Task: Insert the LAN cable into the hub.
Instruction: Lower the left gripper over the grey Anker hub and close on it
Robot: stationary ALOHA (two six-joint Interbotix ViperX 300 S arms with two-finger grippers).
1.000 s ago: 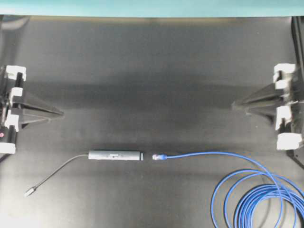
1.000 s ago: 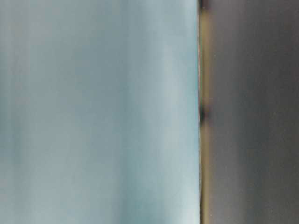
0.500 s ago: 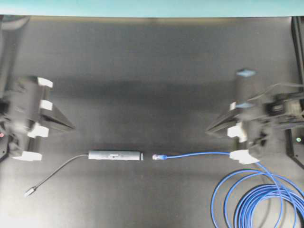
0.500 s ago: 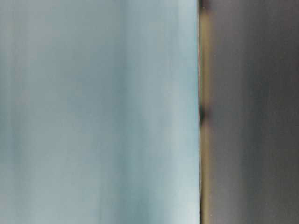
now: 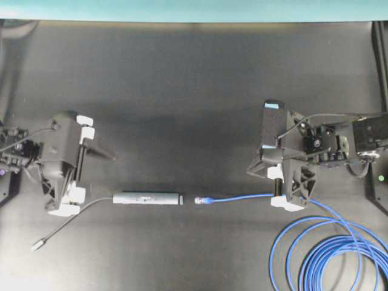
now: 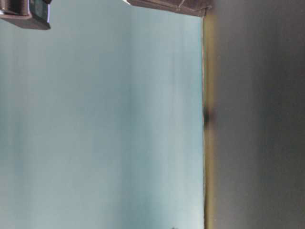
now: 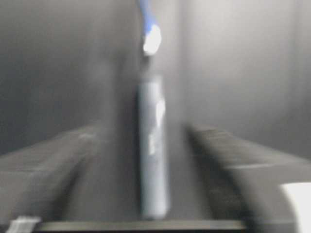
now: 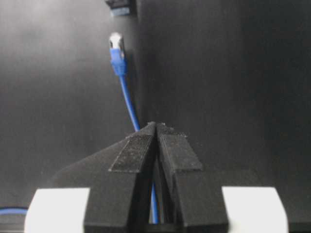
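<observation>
The hub [image 5: 147, 198], a slim silver bar, lies flat on the black table. The LAN cable plug [image 5: 203, 199] lies just off its right end, not touching it. The blue LAN cable [image 5: 327, 254] runs right into loops at the bottom right. My left gripper [image 5: 97, 176] is open, just left of the hub. In the blurred left wrist view the hub [image 7: 151, 155] lies ahead between the spread fingers, with the plug [image 7: 151, 41] beyond. My right gripper [image 8: 156, 125] is shut on nothing, above the cable [image 8: 127, 102]. The plug [image 8: 116, 48] lies ahead of it.
The hub's thin grey cord ends in a small silver plug [image 5: 38, 245] at the front left. A teal wall [image 5: 194, 9] borders the table's far edge. The table-level view is blurred and shows only wall, table edge and arm parts [image 6: 167, 5].
Both arms have swung in from the table's sides towards the middle. The left gripper has opened; the right stays shut. Hub and cable have not moved.
</observation>
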